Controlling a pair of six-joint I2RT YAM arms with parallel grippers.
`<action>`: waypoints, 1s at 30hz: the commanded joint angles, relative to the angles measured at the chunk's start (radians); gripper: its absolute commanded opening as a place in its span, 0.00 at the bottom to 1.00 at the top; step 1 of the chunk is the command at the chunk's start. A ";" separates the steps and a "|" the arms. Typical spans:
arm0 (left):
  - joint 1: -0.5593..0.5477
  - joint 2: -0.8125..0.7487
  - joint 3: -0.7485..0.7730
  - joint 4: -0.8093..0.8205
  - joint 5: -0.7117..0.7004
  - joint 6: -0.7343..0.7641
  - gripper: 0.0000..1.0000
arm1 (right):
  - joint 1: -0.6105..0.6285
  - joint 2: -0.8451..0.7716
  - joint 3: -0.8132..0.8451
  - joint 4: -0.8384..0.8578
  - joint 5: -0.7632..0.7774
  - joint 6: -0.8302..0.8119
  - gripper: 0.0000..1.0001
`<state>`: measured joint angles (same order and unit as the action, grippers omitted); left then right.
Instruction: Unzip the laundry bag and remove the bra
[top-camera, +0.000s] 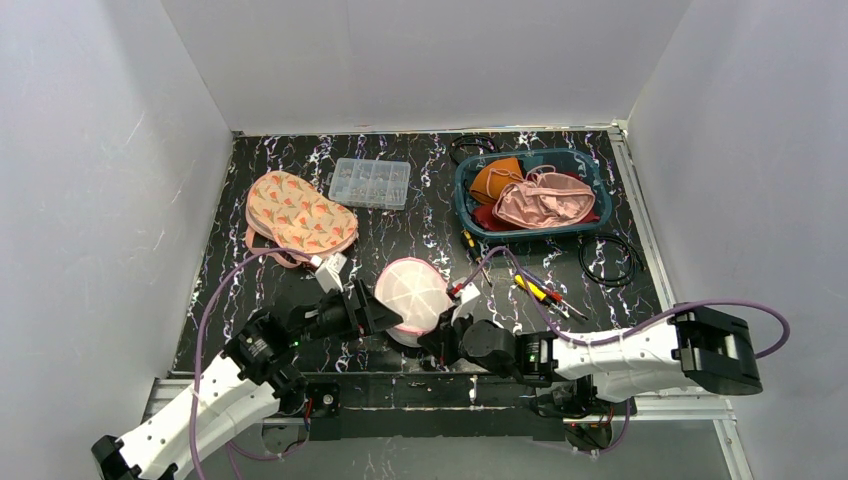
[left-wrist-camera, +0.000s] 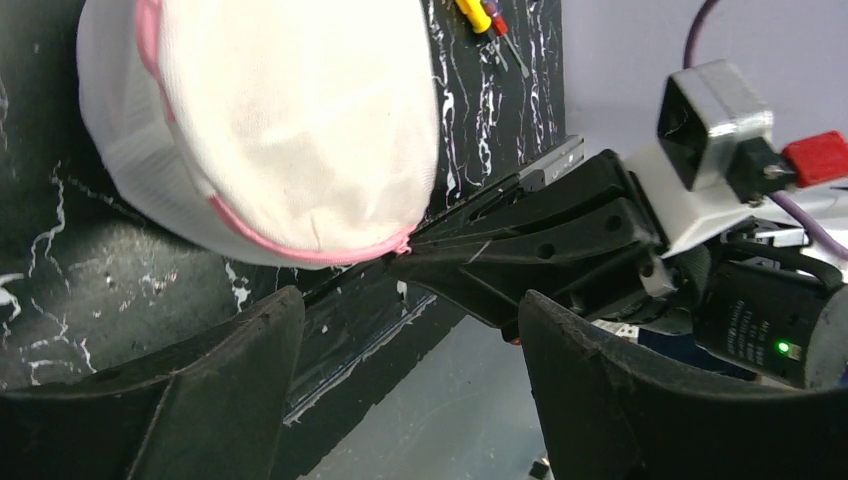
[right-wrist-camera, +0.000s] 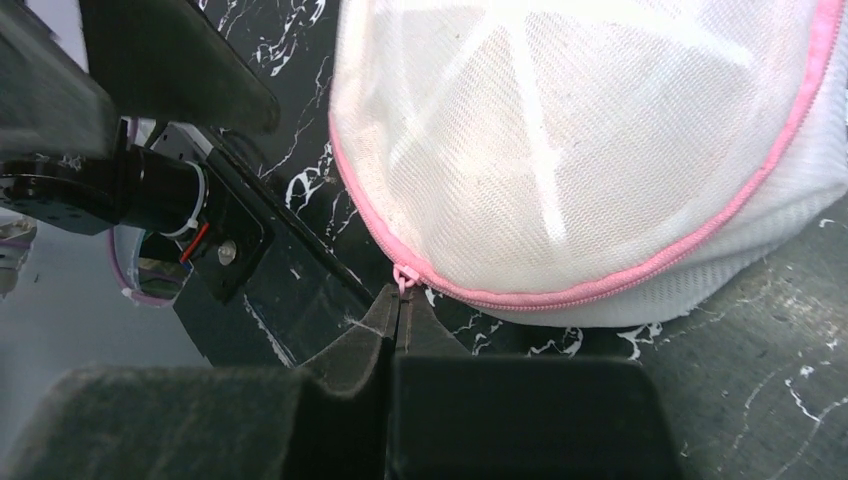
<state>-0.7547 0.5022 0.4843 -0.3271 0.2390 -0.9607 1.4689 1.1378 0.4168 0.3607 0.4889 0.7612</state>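
Right wrist view: right pincer (right-wrist-camera: 398, 310) pinches the zipper pull (right-wrist-camera: 403, 278), laundry bag (right-wrist-camera: 600, 150) directly ahead. The left pincer (left-wrist-camera: 410, 300) gapes wide nearby.

No legible text, brand, number or sign in any of the three views. One candidate only: in the left wrist view, a black motor (left-wrist-camera: 748, 335) carries a few lines of small white print, too blurred and too small to make out a single character. The top and right wrist views offer no lettering at all.
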 joint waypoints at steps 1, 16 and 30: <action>-0.007 -0.059 -0.068 -0.015 -0.019 -0.138 0.77 | 0.008 0.047 0.070 0.086 0.029 -0.008 0.01; -0.022 0.029 -0.142 0.117 -0.025 -0.256 0.54 | 0.008 0.157 0.131 0.202 -0.003 -0.019 0.01; -0.022 0.075 -0.115 0.049 -0.163 -0.268 0.25 | 0.029 0.109 0.089 0.187 0.003 -0.024 0.01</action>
<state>-0.7742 0.5556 0.3458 -0.2443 0.1284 -1.2381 1.4845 1.2835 0.5072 0.5045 0.4789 0.7483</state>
